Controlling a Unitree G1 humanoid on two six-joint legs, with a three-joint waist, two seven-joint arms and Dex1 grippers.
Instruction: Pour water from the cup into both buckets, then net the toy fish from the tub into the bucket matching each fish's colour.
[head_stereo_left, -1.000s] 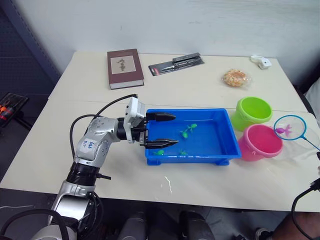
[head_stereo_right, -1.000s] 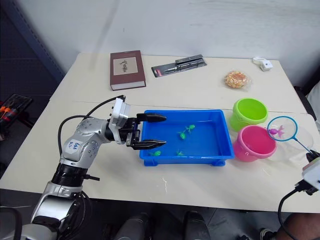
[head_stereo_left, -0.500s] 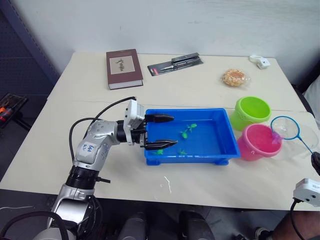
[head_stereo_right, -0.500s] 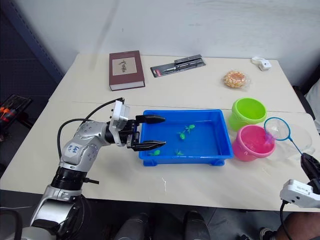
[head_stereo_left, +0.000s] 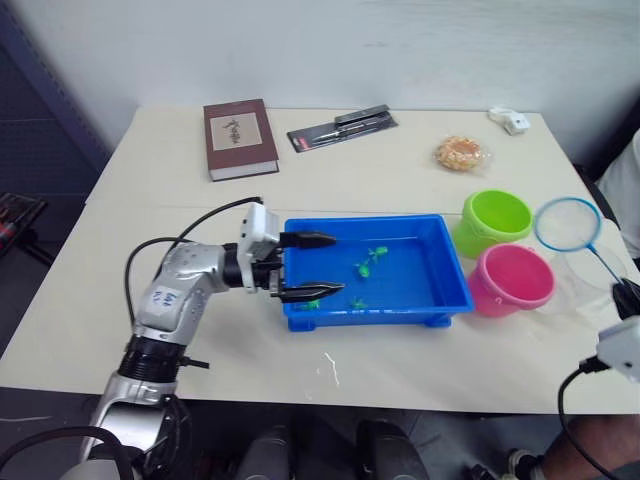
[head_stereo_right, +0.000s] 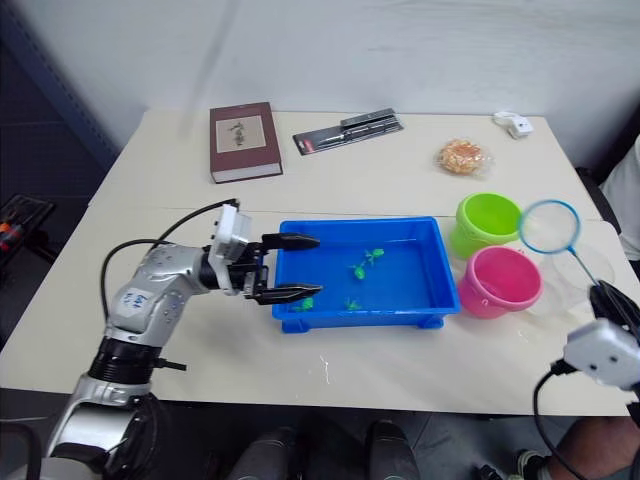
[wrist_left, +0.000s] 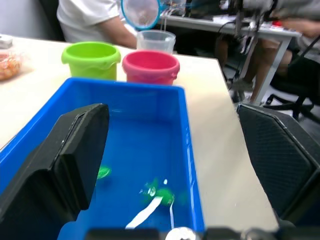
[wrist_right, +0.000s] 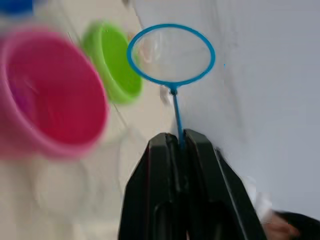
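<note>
The blue tub (head_stereo_left: 425, 272) sits mid-table with several green toy fish (head_stereo_left: 362, 266) in its water. My left gripper (head_stereo_left: 322, 265) is open, its fingers straddling the tub's left end, one over the water and one by the front rim. To the tub's right stand the lime green bucket (head_stereo_left: 497, 218) and the pink bucket (head_stereo_left: 517, 278), and the clear cup (wrist_left: 156, 40) stands just right of the pink one. My right gripper (wrist_right: 179, 142) is shut on the thin handle of the net (head_stereo_left: 566, 223). Its blue hoop hangs empty in the air above the buckets' right side.
At the back of the table lie a brown book (head_stereo_left: 240, 137), a black tool pack (head_stereo_left: 342, 126), a bagged snack (head_stereo_left: 459, 153) and a small white device (head_stereo_left: 508, 120). A person (wrist_left: 95, 15) sits beyond the table's right end.
A second ago the net held a pink fish beside the pink bucket, then it tipped over that bucket. Now it is raised higher and empty. The left gripper has stayed at the tub.
</note>
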